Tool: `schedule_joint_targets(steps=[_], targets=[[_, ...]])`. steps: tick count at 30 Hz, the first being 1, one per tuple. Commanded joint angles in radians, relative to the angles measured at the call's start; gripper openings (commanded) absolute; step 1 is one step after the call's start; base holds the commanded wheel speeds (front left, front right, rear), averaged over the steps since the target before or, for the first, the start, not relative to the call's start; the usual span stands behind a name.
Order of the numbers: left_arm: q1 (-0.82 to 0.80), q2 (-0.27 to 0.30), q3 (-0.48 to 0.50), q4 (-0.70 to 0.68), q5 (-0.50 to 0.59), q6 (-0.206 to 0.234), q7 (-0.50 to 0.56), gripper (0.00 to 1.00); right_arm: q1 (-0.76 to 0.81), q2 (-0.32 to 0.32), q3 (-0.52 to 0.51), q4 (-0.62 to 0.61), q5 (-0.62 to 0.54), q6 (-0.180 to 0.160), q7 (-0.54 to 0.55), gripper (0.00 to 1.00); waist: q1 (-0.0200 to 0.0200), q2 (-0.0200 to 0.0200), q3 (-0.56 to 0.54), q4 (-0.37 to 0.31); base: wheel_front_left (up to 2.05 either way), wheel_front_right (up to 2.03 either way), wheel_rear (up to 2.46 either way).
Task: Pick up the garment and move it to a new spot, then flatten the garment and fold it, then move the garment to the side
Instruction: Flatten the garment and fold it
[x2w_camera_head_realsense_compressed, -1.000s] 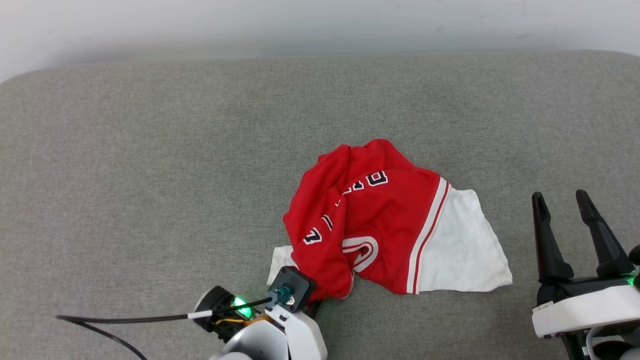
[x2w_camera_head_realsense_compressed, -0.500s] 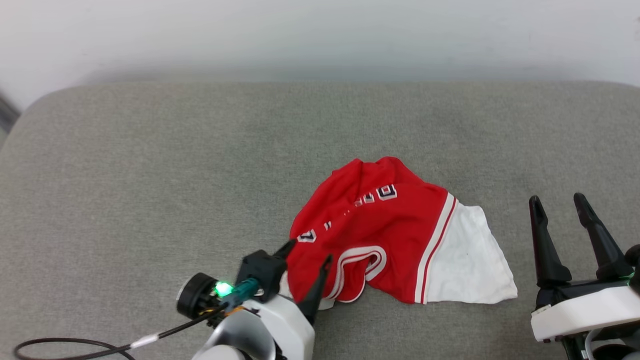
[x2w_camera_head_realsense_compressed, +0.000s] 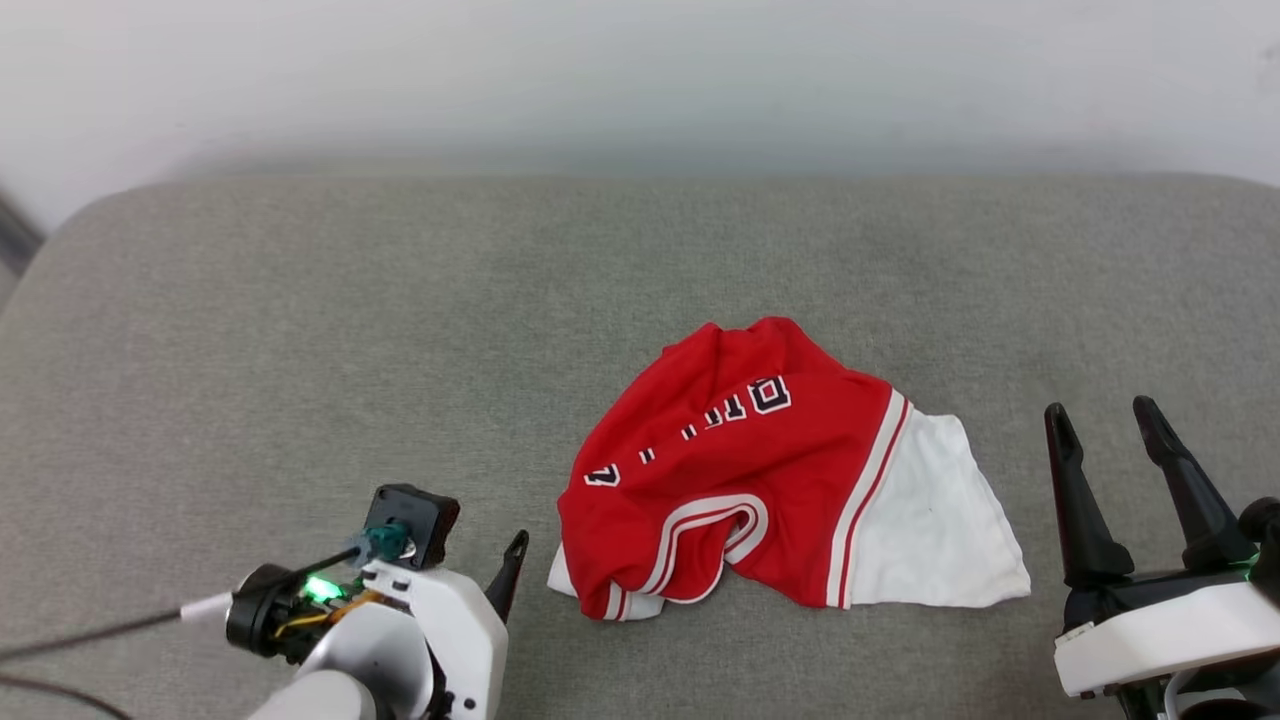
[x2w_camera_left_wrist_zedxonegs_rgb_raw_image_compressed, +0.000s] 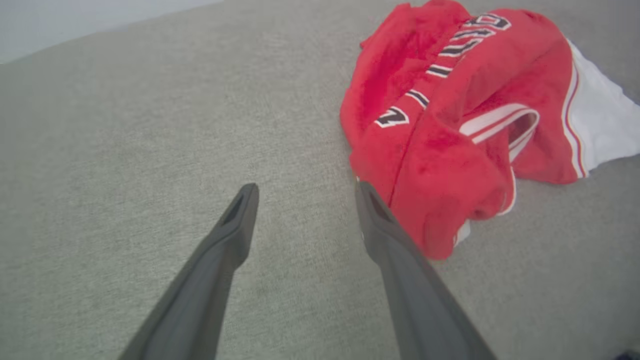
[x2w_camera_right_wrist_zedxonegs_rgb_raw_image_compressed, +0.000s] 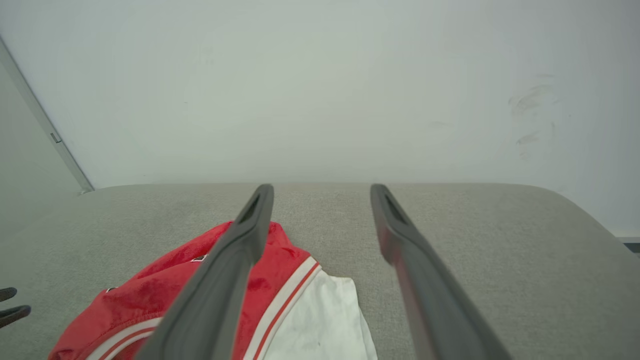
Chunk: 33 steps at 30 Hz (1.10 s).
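The garment (x2w_camera_head_realsense_compressed: 740, 470) is seen lying crumpled on the grey table (x2w_camera_head_realsense_compressed: 300, 350), a little right of the middle, with one white sleeve (x2w_camera_head_realsense_compressed: 940, 520) spread flat towards the right and the striped collar (x2w_camera_head_realsense_compressed: 710, 520) bunched at the near edge. The dark lettering (x2w_camera_head_realsense_compressed: 740, 405) is broken up by folds. The left hand (x2w_camera_left_wrist_zedxonegs_rgb_raw_image_compressed: 306, 192) is held low just beside the garment's near left edge, its fingers wide apart and nothing between them. Whether its nearer finger brushes the cloth cannot be told from the left wrist view. The right hand (x2w_camera_head_realsense_compressed: 1100, 410) is held well apart from the sleeve on the right, also spread and empty. The garment appears to be set down, so flattening is judged to be the step in hand. It is best done by two grips taken far from each other: the bunched left edge by the left hand, the white sleeve or the shoulder seam beside it by the right. Only the outer layers should be pinched, since several layers are heaped at the collar and a deep bite would carry the creases along. The cloth should then be lifted slightly, drawn taut sideways and lowered evenly, so that no fold is trapped underneath.
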Motion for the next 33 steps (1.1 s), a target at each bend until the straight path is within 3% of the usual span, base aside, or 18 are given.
schedule_joint_targets(steps=[1, 12, 15, 20, 23, 27, 33], targets=[[-0.034, 0.012, -0.014, 0.015, -0.002, -0.025, 0.037, 1.00, -0.004, 0.003, 0.004, -0.005, 0.002, 0.000, -0.001, 1.00, 0.0001, 0.0000, 0.027, -0.015, 0.00, 0.00, 0.00], [-0.148, -0.007, -0.124, 0.136, -0.013, -0.164, 0.216, 0.97, -0.045, 0.003, 0.008, 0.023, 0.030, 0.000, -0.031, 1.00, 0.0001, 0.0000, 0.124, -0.072, 0.00, 0.00, 0.00], [-0.152, -0.019, -0.142, 0.176, -0.027, -0.185, 0.247, 0.00, -0.055, 0.003, 0.006, 0.030, 0.032, 0.000, -0.039, 1.00, 0.0001, 0.0000, 0.134, -0.075, 0.00, 0.00, 0.00], [-0.146, -0.024, -0.151, 0.225, -0.050, -0.203, 0.275, 0.00, -0.061, 0.003, -0.004, 0.042, 0.036, 0.000, -0.047, 1.00, 0.0001, 0.0000, 0.136, -0.068, 0.00, 0.00, 0.00], [-0.151, -0.008, -0.124, 0.216, -0.043, -0.183, 0.238, 0.00, -0.063, 0.003, -0.010, 0.047, 0.032, 0.000, -0.046, 1.00, 0.0001, 0.0000, 0.126, -0.055, 0.00, 0.00, 0.00], [-0.138, 0.011, -0.059, 0.157, -0.040, -0.123, 0.152, 0.00, -0.056, 0.003, -0.019, 0.051, 0.027, 0.000, -0.043, 1.00, 0.0001, 0.0000, 0.109, -0.034, 0.00, 0.00, 0.00], [-0.036, 0.068, 0.055, 0.057, -0.084, 0.000, 0.065, 0.00, -0.042, 0.003, -0.031, 0.054, 0.027, 0.000, -0.037, 1.00, 0.0001, 0.0000, 0.090, -0.010, 0.00, 0.00, 0.00]])
